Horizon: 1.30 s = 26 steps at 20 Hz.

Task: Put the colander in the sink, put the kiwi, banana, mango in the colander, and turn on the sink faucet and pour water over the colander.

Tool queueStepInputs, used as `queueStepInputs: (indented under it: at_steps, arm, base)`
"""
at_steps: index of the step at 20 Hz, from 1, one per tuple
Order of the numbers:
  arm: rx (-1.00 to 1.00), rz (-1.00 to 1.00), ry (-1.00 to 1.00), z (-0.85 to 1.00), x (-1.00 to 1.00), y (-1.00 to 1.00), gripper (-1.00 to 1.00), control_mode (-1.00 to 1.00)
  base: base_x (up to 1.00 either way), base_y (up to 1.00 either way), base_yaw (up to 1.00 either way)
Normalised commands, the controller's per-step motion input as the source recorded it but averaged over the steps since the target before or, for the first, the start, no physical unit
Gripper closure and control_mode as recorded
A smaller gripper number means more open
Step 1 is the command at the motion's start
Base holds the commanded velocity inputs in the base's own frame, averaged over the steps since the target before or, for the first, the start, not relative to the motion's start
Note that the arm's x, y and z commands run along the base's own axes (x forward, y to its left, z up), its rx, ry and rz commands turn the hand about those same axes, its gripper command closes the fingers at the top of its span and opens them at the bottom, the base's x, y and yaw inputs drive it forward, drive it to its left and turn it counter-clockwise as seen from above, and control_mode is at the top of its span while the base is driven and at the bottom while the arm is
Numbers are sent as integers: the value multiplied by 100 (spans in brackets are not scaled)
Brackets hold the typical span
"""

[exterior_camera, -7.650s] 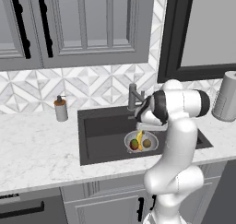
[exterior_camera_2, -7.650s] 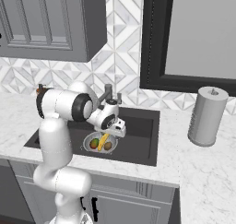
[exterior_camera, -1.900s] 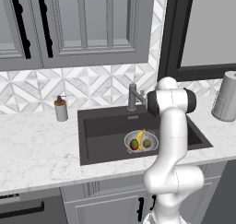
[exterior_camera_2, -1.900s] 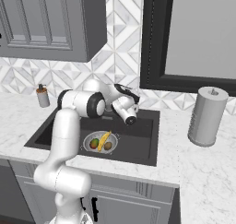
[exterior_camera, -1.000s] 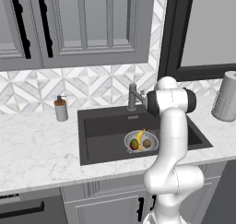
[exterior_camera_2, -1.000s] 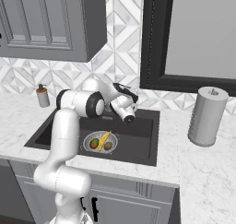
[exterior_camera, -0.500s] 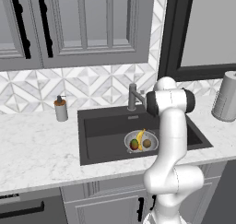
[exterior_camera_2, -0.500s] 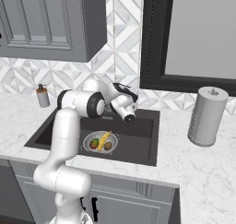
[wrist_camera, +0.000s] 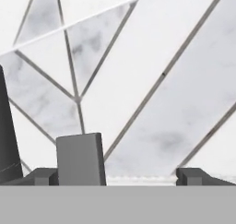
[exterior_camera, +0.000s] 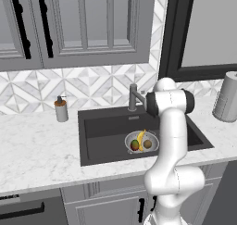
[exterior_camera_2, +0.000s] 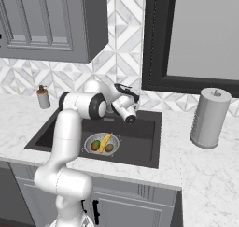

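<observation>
From the left base view, my white arm (exterior_camera: 171,140) rises in front of the sink (exterior_camera: 99,140) and bends back toward the wall, so my own elbow hides the hand there. The colander (exterior_camera: 141,142) sits on the sink's dark floor, toward its front right, with all three fruits inside: the banana (exterior_camera: 140,137) lies across the middle, the mango (exterior_camera: 134,145) on its left and the kiwi (exterior_camera: 147,144) on its right. The sink faucet (exterior_camera: 134,97) stands upright at the back edge of the basin, just beside my forearm. A soap dispenser (exterior_camera: 60,109) stands on the marble counter (exterior_camera: 32,145) well to the left, and a paper towel roll (exterior_camera: 227,97) stands far right.

From the right base view, my gripper (exterior_camera_2: 128,110) reaches over the back of the sink (exterior_camera_2: 140,142), up near the tiled wall and above the basin. I cannot make out its fingers clearly from here. The colander (exterior_camera_2: 101,144) sits below and to the left of it, well apart, holding the banana (exterior_camera_2: 105,142), the mango (exterior_camera_2: 95,145) and the kiwi (exterior_camera_2: 109,147).

In the hand view, my two fingertips (wrist_camera: 45,176) stand wide apart with nothing pinched between them. A grey upright block (wrist_camera: 79,158), too close to identify, rises between them nearer the left tip, and the marble backsplash tiles (wrist_camera: 152,80) lie behind.
</observation>
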Motion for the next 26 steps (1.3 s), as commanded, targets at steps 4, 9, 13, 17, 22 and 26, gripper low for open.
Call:
queueStepInputs:
  at_steps: [4,9,13,17,22,26]
  arm:
    - [0,0,0,0,4,-2,-100,-100]
    - [0,0,0,0,0,-21,-100,-100]
    - [0,0,0,0,-4,-47,-100,-100]
    - [0,0,0,0,-11,-73,-100,-100]
    - [1,0,-1,0,-11,-97,-100,-100]
    - [2,0,0,0,-2,-100,-100,-100]
  base:
    - [0,0,0]
    - [0,0,0]
    - [0,0,0]
    - [0,0,0]
    - [0,0,0]
    - [0,0,0]
